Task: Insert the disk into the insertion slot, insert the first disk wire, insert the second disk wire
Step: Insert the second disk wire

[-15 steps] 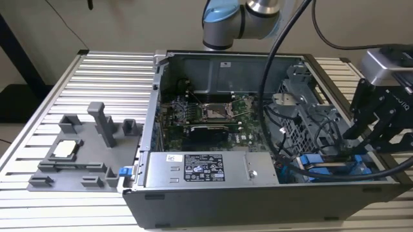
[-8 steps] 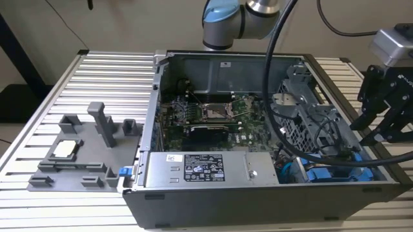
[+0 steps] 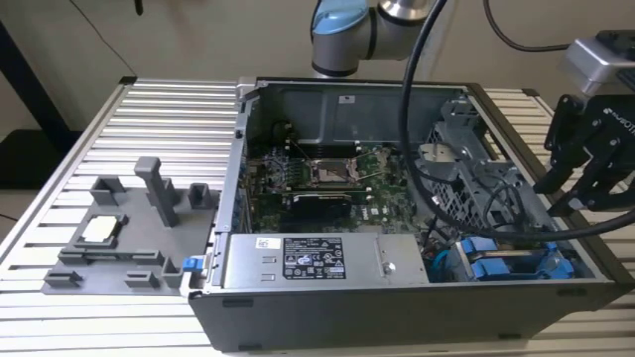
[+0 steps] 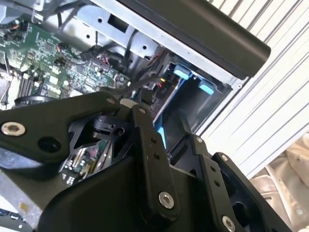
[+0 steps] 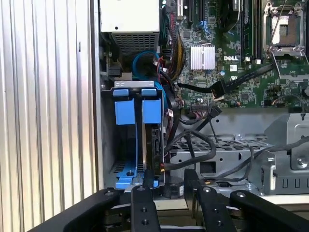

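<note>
The disk (image 5: 155, 142) stands on edge in its blue carrier (image 5: 151, 110) inside the insertion slot (image 5: 126, 86) of the grey drive cage, at the case's near corner on the exterior view's right (image 3: 501, 260). A second blue carrier (image 5: 124, 112) sits beside it. Black wires (image 5: 193, 140) loop past the disk's end; I cannot tell whether any is plugged in. My black gripper (image 3: 567, 197) hovers above the case's rim over this cage, open, with nothing between its fingers (image 5: 145, 203). It shows in both wrist views (image 5: 168, 191) (image 4: 164, 123).
The open computer case (image 3: 397, 312) lies on a slatted metal table (image 3: 149, 111). Inside are the green motherboard (image 3: 317, 178) and the grey power-supply box (image 3: 317, 260); a thick black cable (image 3: 417, 163) from the arm hangs above the case. A grey fixture (image 3: 129, 238) stands at the exterior view's left.
</note>
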You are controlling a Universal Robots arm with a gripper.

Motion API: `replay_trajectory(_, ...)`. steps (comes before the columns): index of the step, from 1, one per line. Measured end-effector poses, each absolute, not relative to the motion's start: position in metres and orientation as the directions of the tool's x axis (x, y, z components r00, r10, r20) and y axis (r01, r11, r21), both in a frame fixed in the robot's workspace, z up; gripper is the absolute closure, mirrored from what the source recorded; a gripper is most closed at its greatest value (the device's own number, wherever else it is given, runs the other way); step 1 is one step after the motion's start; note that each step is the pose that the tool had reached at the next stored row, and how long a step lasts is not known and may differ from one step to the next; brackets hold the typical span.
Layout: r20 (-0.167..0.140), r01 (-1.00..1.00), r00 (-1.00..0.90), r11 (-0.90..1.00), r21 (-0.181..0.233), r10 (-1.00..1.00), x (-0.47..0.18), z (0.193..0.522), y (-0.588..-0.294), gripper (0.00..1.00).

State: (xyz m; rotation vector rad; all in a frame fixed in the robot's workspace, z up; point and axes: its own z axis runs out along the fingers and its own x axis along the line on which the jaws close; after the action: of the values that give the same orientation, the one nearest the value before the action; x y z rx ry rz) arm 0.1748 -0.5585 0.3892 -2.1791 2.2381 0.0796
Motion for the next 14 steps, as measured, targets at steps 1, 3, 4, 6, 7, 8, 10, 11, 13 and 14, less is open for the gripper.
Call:
replay_trajectory(1, -0.047, -0.999, -0.027, 0.026, 0.025, -0.999, 0.175, 0.389, -0.555, 0.61)
replay_trajectory(3, -0.048, -0.999, -0.027, 0.026, 0.025, -0.998, 0.175, 0.389, -0.547, 0.61)
replay_trajectory(4, -0.047, -0.999, -0.027, 0.026, 0.025, -0.999, 0.175, 0.389, -0.544, 0.61)
replay_trajectory(6, -0.047, -0.999, -0.027, 0.026, 0.025, -0.999, 0.175, 0.389, -0.537, 0.61)
replay_trajectory(7, -0.047, -0.999, -0.027, 0.026, 0.025, -0.999, 0.175, 0.389, -0.533, 0.61)
replay_trajectory(8, -0.048, -0.999, -0.027, 0.026, 0.025, -0.999, 0.175, 0.389, -0.529, 0.61)
replay_trajectory(10, -0.048, -0.999, -0.027, 0.026, 0.025, -0.998, 0.174, 0.389, -0.523, 0.61)
replay_trajectory(11, -0.048, -0.999, -0.028, 0.027, 0.025, -0.998, 0.174, 0.389, -0.522, 0.61)
replay_trajectory(13, -0.048, -0.999, -0.028, 0.027, 0.024, -0.998, 0.167, 0.389, -0.522, 0.61)
replay_trajectory(14, -0.048, -0.999, -0.028, 0.027, 0.024, -0.998, 0.163, 0.389, -0.522, 0.61)
